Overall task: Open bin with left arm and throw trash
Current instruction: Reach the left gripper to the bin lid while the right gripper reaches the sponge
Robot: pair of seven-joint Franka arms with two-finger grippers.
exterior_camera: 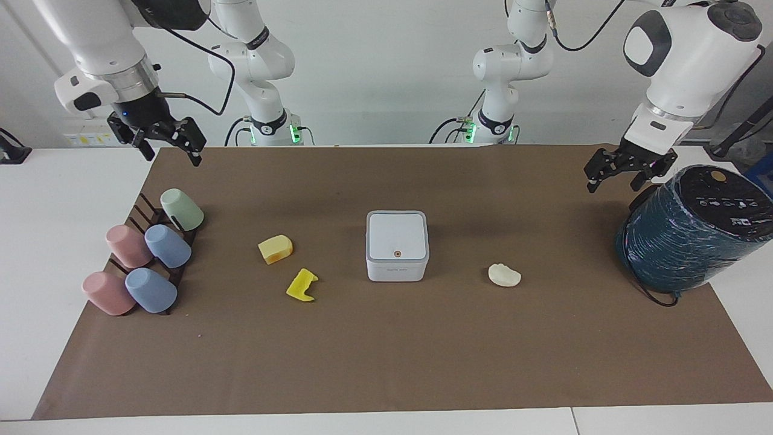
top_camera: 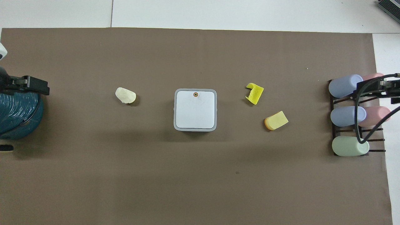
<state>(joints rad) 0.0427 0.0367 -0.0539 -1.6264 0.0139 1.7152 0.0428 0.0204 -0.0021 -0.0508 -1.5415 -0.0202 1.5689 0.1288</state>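
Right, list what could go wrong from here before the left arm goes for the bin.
1. The bin lid is shut and it stands loose on the brown mat; pressing it may slide it.
2. The left gripper hangs over the teal drum; moving down could clip it.
3. The right gripper hangs near the cups, so reaching for the yellow wedge may brush them.

My white table (exterior_camera: 36,254) carries a brown mat (exterior_camera: 386,350); on it: closed bin (exterior_camera: 397,244), three scraps (apart), cup rack (exterior_camera: 140,225), teal drum (exterior_camera: 694,232).

White jointed arms (exterior_camera: 682,54), black grippers, cables, prob. green LEDs.
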